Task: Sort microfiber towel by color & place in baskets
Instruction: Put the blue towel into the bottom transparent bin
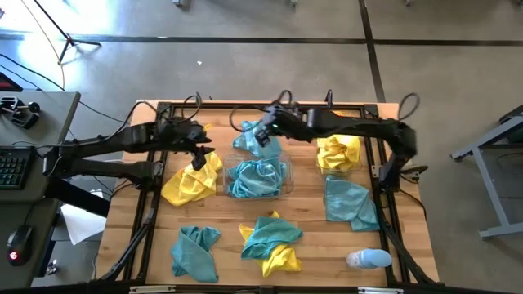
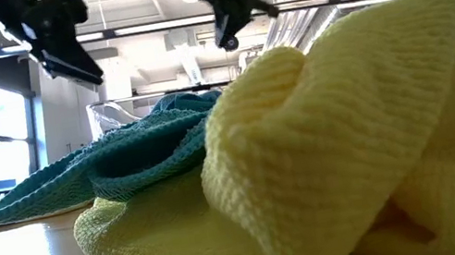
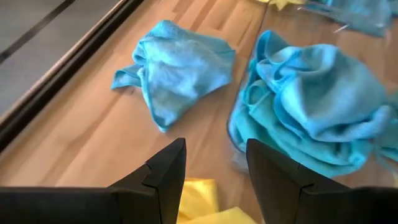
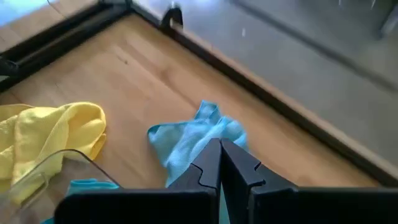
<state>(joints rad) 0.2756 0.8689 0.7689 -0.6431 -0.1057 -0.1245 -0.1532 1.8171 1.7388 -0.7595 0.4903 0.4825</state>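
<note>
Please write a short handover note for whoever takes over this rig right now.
Left claw: open, empty, above the yellow towel left of the middle bin.
Right claw: shut, over the loose teal towel behind that bin; whether it grips it is unclear.
Done: the middle bin holds teal towels; the right bin holds yellow ones.
Left: that yellow towel, teal towels at right and front left, and the mixed front pile.
</note>
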